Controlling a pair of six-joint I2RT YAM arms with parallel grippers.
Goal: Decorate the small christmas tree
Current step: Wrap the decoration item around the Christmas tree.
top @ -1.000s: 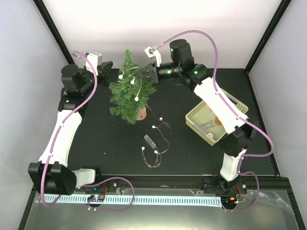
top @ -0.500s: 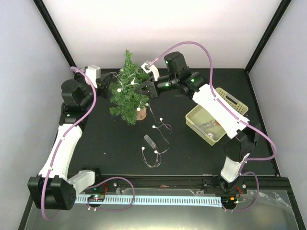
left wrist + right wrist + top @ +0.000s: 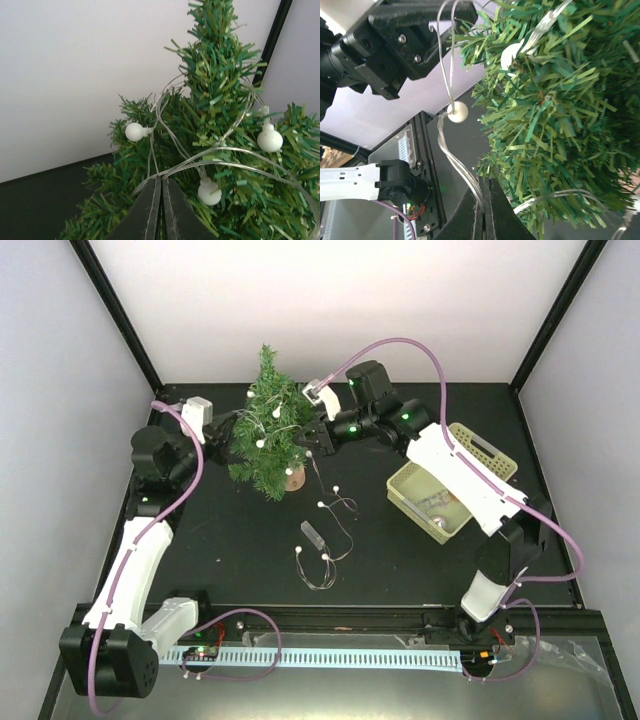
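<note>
The small christmas tree (image 3: 268,430) stands at the back of the table on its wood stump base (image 3: 293,478). A clear wire light string with white bulbs (image 3: 338,488) is draped through the tree and trails onto the mat. My left gripper (image 3: 233,426) is at the tree's left side, shut on the wire (image 3: 161,181) beside white bulbs (image 3: 270,140). My right gripper (image 3: 311,434) is at the tree's right side, shut on the wire (image 3: 482,199) below a bulb (image 3: 457,111). The tree fills both wrist views (image 3: 220,100) (image 3: 555,100).
The string's clear battery pack (image 3: 313,534) and loose bulbs lie on the black mat in front of the tree. A yellow-green basket (image 3: 405,483) with small items stands at the right. Walls close the back and sides.
My left gripper has moved right and down into the tree's left side. My right gripper has come down against the tree's right side with the wire.
</note>
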